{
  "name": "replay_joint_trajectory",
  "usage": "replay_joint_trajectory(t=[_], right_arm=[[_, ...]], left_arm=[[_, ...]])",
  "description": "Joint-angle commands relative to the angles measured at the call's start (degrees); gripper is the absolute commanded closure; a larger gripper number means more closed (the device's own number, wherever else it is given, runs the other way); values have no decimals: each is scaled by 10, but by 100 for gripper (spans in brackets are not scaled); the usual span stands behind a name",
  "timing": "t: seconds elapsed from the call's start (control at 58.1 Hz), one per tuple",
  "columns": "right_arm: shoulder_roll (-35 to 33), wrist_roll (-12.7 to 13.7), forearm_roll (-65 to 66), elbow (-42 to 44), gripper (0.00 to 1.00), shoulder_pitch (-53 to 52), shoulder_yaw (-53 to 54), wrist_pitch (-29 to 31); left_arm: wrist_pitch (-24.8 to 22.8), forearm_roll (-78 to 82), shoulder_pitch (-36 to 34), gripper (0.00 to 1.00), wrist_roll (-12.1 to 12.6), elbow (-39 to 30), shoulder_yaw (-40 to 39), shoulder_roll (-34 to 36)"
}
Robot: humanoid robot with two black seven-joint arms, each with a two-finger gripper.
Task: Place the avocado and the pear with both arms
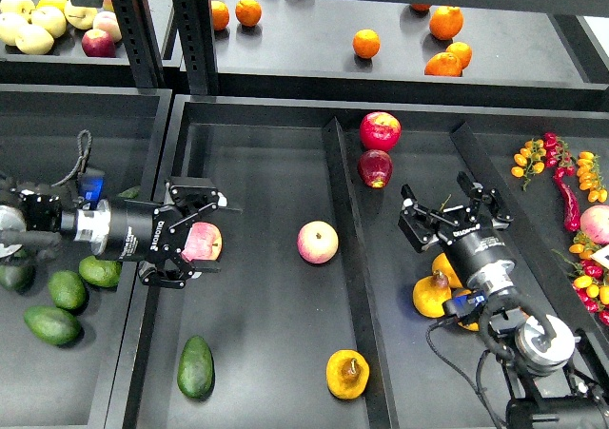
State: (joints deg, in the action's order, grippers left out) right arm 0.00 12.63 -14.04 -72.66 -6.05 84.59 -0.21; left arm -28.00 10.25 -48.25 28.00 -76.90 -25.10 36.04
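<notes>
A dark green avocado [195,367] lies at the front left of the middle tray [266,163]. The orange-yellow pear [347,373] with a dark blotch lies at the tray's front right, next to the divider. My left gripper [206,239] comes in level from the left, open, with its fingers [198,201] spread on either side of a pink apple [202,243]; I cannot tell if they touch it. My right gripper [447,210] is open and empty over the right tray, well back from the pear.
Several avocados [67,291] lie in the left tray. A pink apple [317,242] sits mid-tray. Two red apples [379,130] and yellow pears [433,296] lie in the right tray, the pears under my right arm. Cherry tomatoes and a chili [569,191] lie far right. Oranges [365,43] sit on the shelf behind.
</notes>
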Motion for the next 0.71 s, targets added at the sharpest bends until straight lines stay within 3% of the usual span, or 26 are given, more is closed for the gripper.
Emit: replay_joint_trajectory(t=[0.0, 0.224, 0.43, 0.689], right_arm=[[0, -1, 1, 9, 1, -33, 1, -3], [0, -1, 1, 13, 1, -55, 2, -3], [0, 1, 1, 30, 1, -73, 4, -3], [0, 2, 1, 48, 1, -96, 5, -3]], left_arm=[[0, 13, -63, 1, 0, 0, 77, -2], [0, 102, -157, 1, 0, 2, 214, -18], [0, 106, -253, 1, 0, 13, 351, -82], [0, 104, -319, 1, 0, 22, 468, -151]])
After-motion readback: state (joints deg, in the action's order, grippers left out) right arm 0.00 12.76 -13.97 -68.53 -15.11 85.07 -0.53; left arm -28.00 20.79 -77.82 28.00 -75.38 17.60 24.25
